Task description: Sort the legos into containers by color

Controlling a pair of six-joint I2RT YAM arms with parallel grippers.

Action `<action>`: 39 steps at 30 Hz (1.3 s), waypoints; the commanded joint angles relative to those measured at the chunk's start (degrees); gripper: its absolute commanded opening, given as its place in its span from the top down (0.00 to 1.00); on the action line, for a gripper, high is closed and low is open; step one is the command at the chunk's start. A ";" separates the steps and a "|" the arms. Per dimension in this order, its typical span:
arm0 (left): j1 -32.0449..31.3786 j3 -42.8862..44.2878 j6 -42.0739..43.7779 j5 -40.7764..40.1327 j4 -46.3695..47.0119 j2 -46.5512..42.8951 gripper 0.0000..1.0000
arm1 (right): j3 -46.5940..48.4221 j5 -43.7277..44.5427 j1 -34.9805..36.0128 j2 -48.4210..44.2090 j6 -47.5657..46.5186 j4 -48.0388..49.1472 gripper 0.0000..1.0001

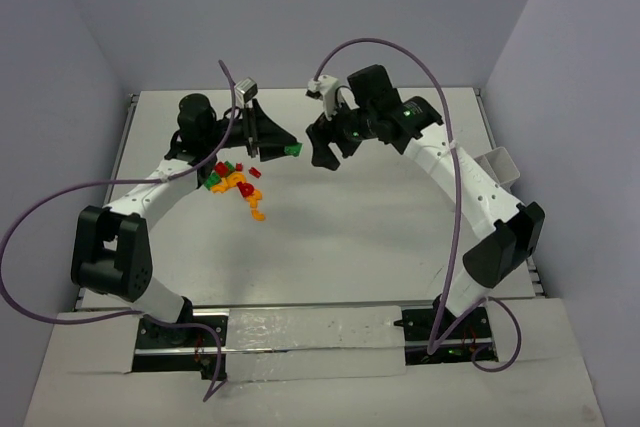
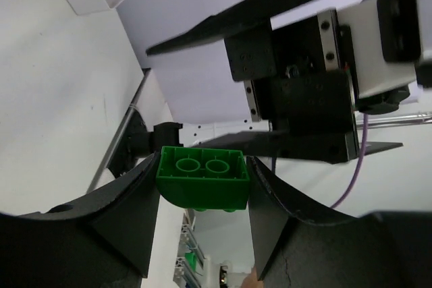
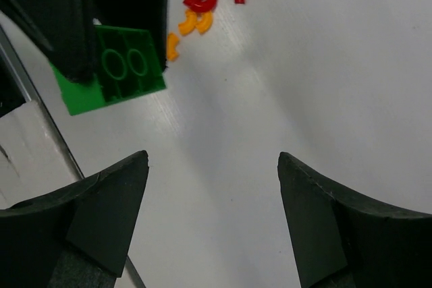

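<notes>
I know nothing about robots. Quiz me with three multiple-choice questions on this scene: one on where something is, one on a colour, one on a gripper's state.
1. Where is the loose pile of bricks?
A. on the table by the left arm
B. at the table's near edge
C. in the far right corner

2. What colour is the brick in the left gripper?
A. red
B. green
C. yellow

3. How is the right gripper?
A. shut on a brick
B. open and empty
C. shut and empty

Answers: 1 A, the overhead view shows it beside that arm; 2 B, it shows green in the left wrist view; 3 B, its jaws stand wide apart over bare table.
</notes>
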 commanded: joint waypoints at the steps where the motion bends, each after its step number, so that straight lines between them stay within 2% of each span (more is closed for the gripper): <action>1: 0.40 -1.08 -11.21 2.86 11.91 0.13 0.96 | 4.70 -1.33 4.05 -1.10 -2.42 0.82 0.16; 10: 0.31 -0.75 -7.72 1.72 6.23 0.39 0.98 | 8.63 1.80 7.62 -0.69 -3.01 1.20 0.18; 17: 0.09 -1.21 -8.18 1.41 6.26 0.26 0.98 | 11.54 6.83 7.88 2.46 -2.18 2.89 0.27; 23: -0.04 -1.17 -8.09 1.15 5.78 0.34 0.99 | 12.12 6.66 8.66 3.26 -2.88 2.55 0.35; 27: -0.13 -1.18 -8.14 1.11 5.78 0.37 0.98 | 12.45 6.39 9.33 3.79 -3.38 1.93 0.34; 33: -0.13 -1.34 -8.05 1.02 5.87 0.48 0.98 | 13.48 4.10 10.34 4.62 -3.98 0.57 0.27; 39: -0.15 -1.46 -8.83 1.08 6.87 0.65 0.98 | 13.14 4.36 10.60 5.09 -3.96 0.86 0.35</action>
